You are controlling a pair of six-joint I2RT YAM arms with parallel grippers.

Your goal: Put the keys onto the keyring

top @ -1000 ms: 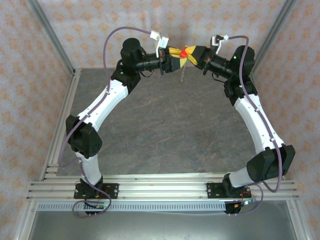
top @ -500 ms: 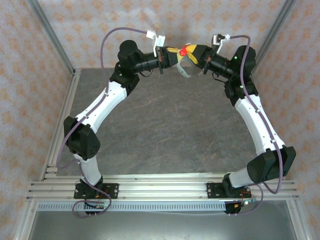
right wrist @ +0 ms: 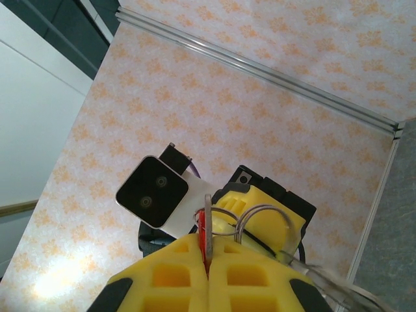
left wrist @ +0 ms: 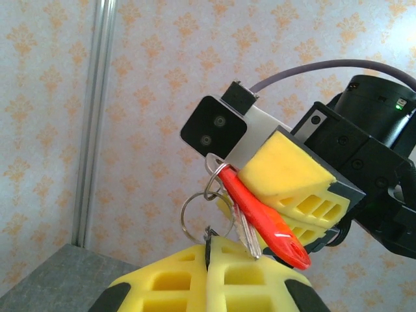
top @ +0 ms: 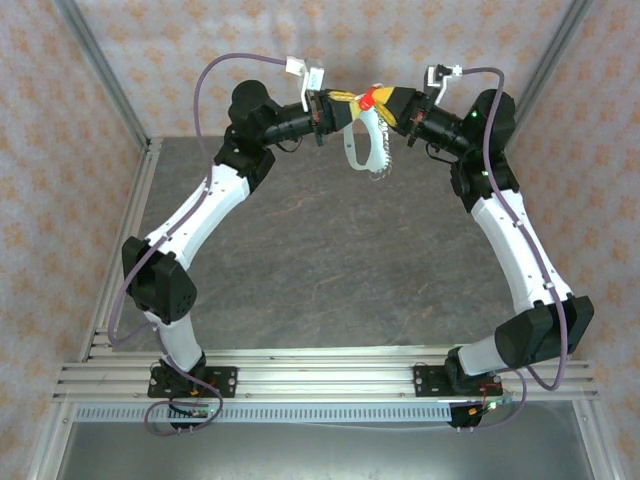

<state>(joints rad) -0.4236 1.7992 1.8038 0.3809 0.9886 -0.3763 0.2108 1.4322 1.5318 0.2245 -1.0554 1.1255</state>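
Note:
Both arms are raised and their yellow-fingered grippers meet tip to tip high over the back of the table. My right gripper (right wrist: 207,252) (top: 386,101) is shut on the key (left wrist: 263,218) (top: 369,99), which has a long red plastic head and a short silvery blade (left wrist: 246,235). Silvery wire rings of the keyring (left wrist: 195,207) (right wrist: 261,213) hang from the key's head. My left gripper (left wrist: 209,246) (top: 348,104) is shut, pinching the bottom of the lower ring. A pale loop ending in a beaded chain (top: 374,160) dangles below the two grippers.
The dark stone tabletop (top: 330,250) lies far below both grippers. Patterned walls with aluminium posts (top: 100,70) close in the back and sides. Cables (top: 215,75) arc over both wrists.
My left gripper has shut on the ring and its wrist has drawn slightly left and up. The dangling loop and chain have swung out and now hang lower.

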